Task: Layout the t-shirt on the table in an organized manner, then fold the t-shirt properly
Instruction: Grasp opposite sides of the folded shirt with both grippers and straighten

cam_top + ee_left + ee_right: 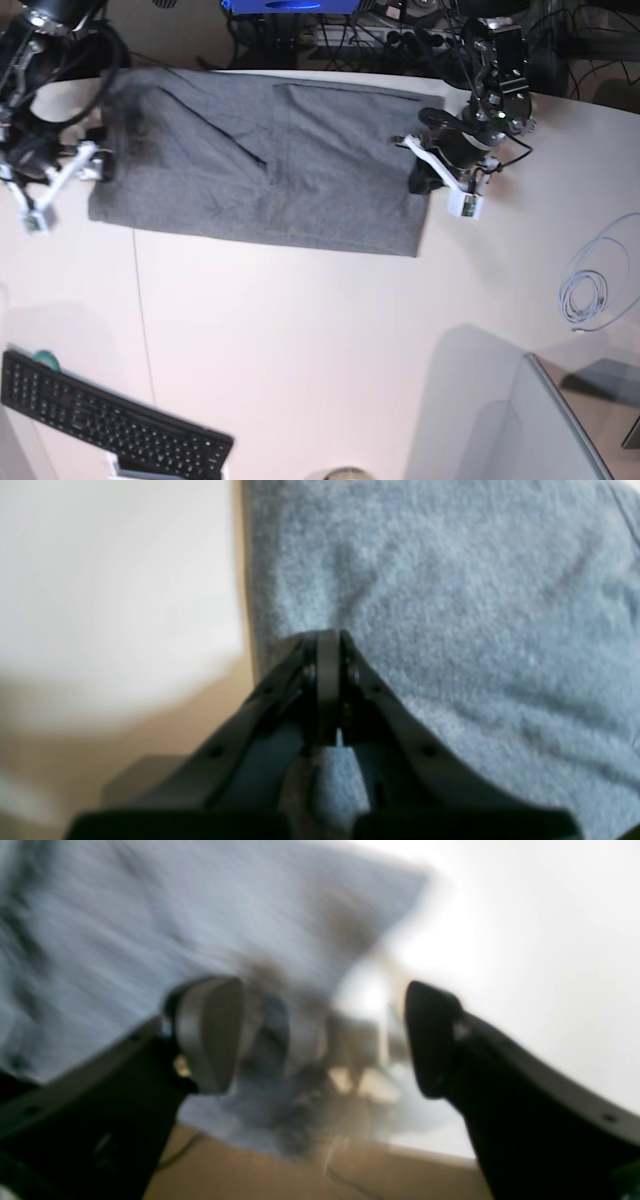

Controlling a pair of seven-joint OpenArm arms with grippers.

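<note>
The heather-grey t-shirt (260,160) lies spread as a wide rectangle across the far part of the white table (320,340). My left gripper (422,178) is at the shirt's right edge. In the left wrist view this gripper (327,640) is shut, with a fold of the shirt (450,605) pinched between its fingers. My right gripper (98,165) is at the shirt's left edge. In the blurred right wrist view it (320,1035) is open and empty, with the shirt (150,915) just beyond its fingers and a corner of cloth between them.
A black keyboard (100,425) lies at the front left. A coiled white cable (590,290) lies at the right. A grey panel (560,430) fills the front right corner. Tangled cables and equipment (350,30) sit behind the table's far edge.
</note>
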